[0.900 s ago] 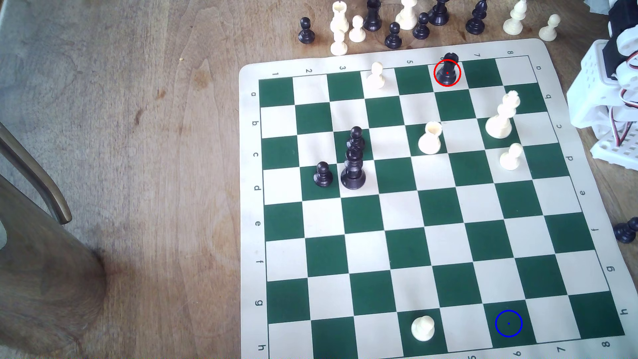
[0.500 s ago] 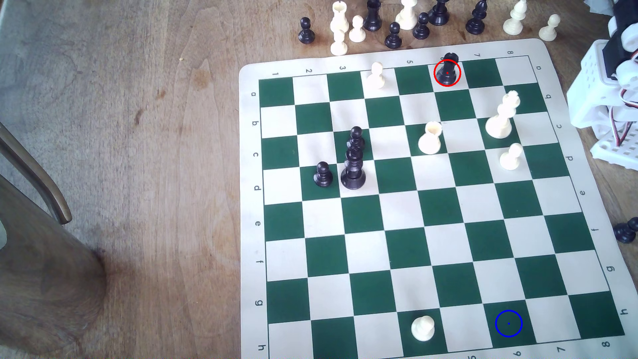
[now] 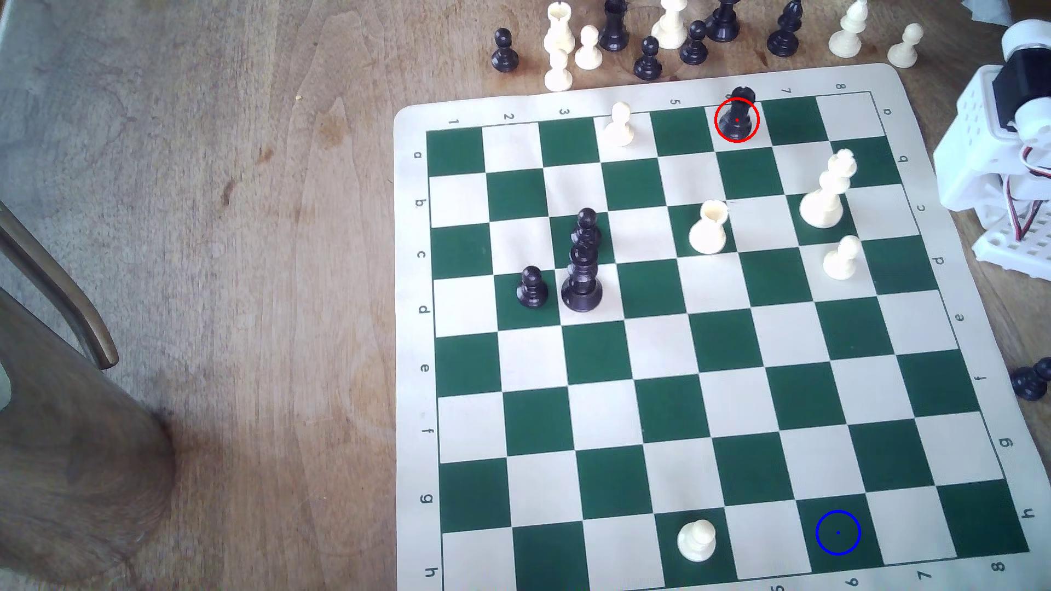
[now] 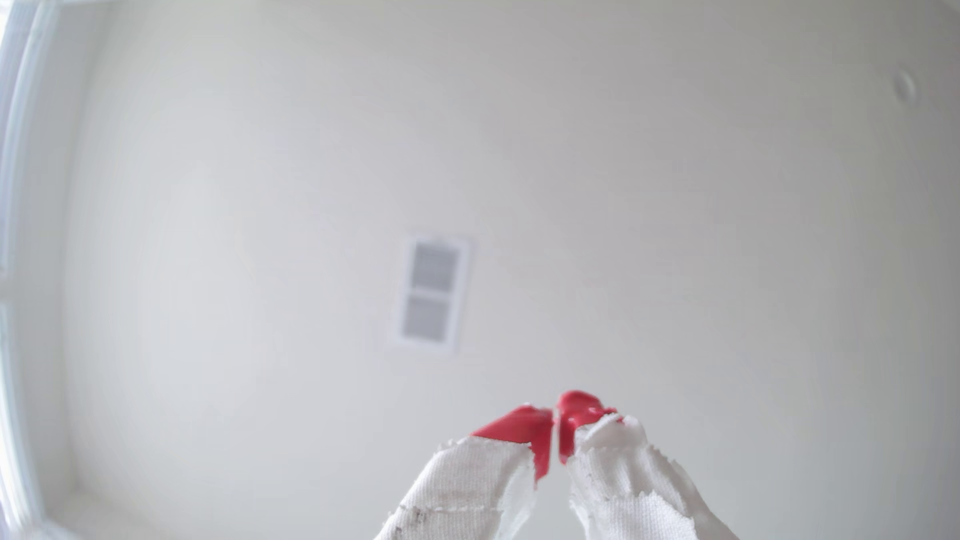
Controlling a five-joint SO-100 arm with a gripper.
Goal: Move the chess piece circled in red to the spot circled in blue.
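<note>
Hand (image 4: 556,415) pointing at the ceiling, red tips together, empty. Rook (image 3: 737,116) standing upright toward exterior view's left of arm base (image 3: 1001,170), blue-ringed square (image 3: 838,532) lying near board's opposite edge.

1. Wooden table (image 3: 227,227), worn brown top, carries everything.
2. Green-and-cream chess mat (image 3: 409,341) lies flat on it, toward the exterior view's right.
3. Off the mat along its far edge, a row of spare pieces (image 3: 648,57), black and cream mixed, stands on the bare wood.
4. One black pawn (image 3: 1030,381) lies on the wood just beside the mat's right border.
5. White arm base (image 3: 1012,238) sits at the table's right edge.
</note>
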